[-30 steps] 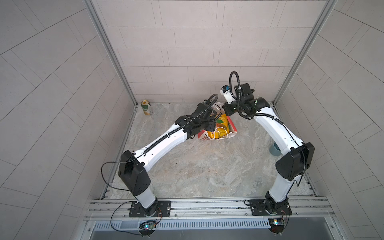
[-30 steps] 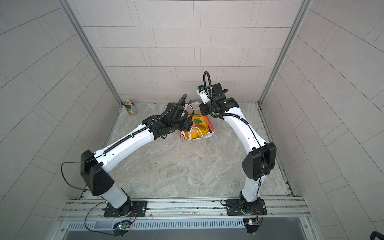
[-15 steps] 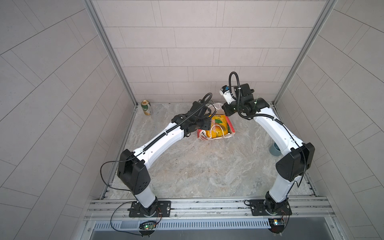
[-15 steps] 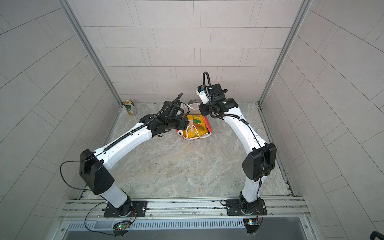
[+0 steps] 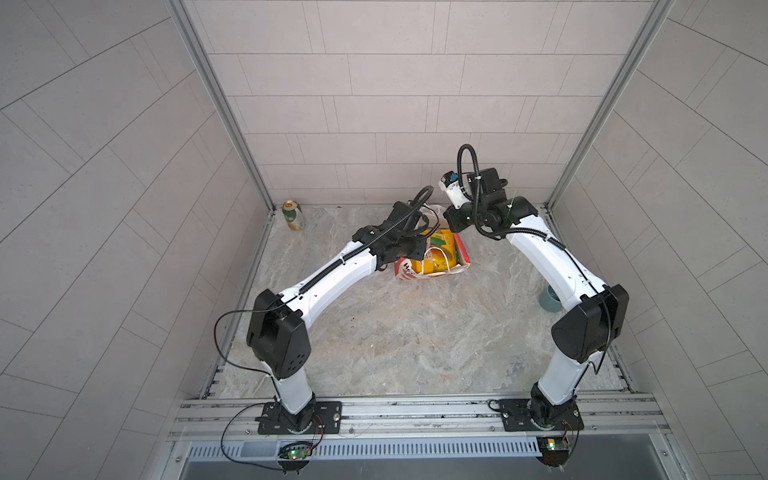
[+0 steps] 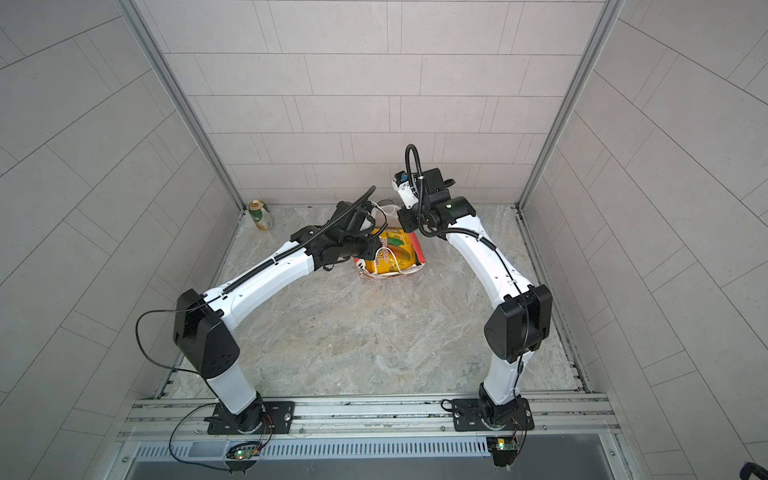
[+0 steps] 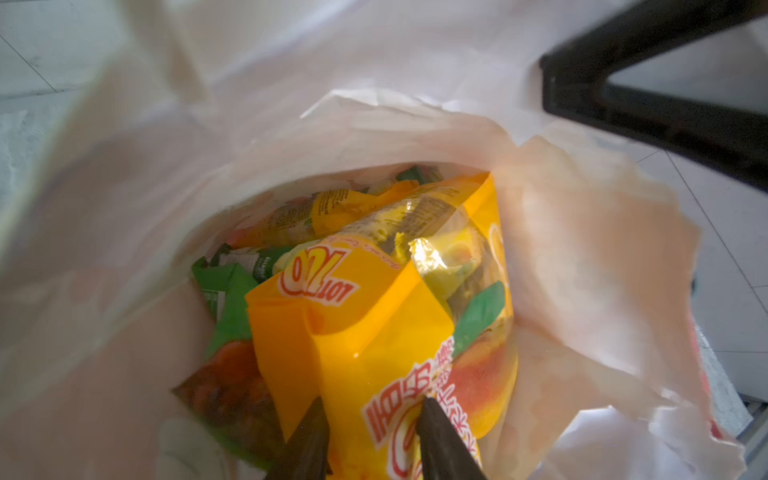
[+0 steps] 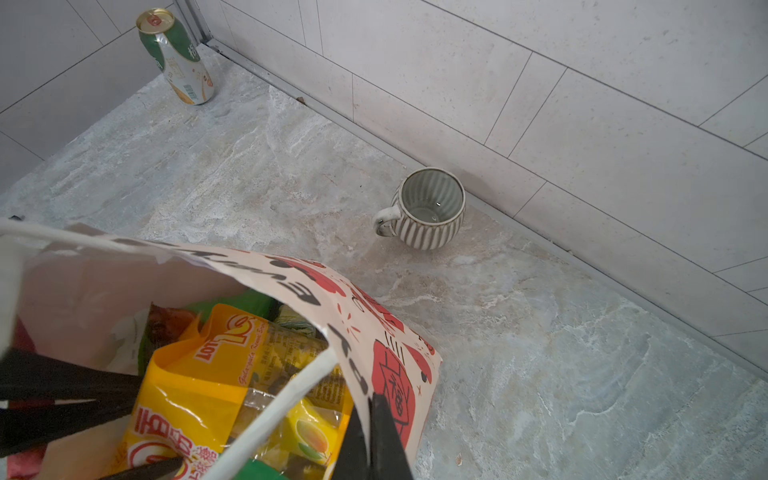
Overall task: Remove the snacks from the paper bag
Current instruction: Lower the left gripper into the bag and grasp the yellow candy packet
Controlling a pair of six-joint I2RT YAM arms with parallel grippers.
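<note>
The paper bag point(image 5: 409, 270) stands near the back edge of the tabletop, about midway along it, mouth up, and all the snacks we can see are inside it. The right gripper point(image 8: 370, 419) is pressed together on the bag's rim and holds the mouth open. The left gripper point(image 7: 372, 405) reaches in from above, and its fingertips point(image 7: 309, 436) appear to pinch the upper part of the front yellow-orange packet point(image 7: 365, 332). We judge this packet light and puffy, with a glossy film that is likely to slide in the jaws. The flat sealed strip at its top looks the best place to take hold, since the swollen middle may squash or squirt free. Behind it lie a second yellow-orange packet point(image 7: 353, 203) and a green packet point(image 7: 226, 299), pressed close enough that they may drag along with it. The bag itself looks thin, soft and almost weightless, so we expect it to rise with the packet unless the rim is kept pinned. A white cord handle point(image 8: 282, 399) crosses the mouth over the packet and could snag on a lift. A drink can point(image 5: 293, 214) stands in the back left corner and a ribbed mug point(image 8: 428, 208) near the back edge, both apart from the bag.
</note>
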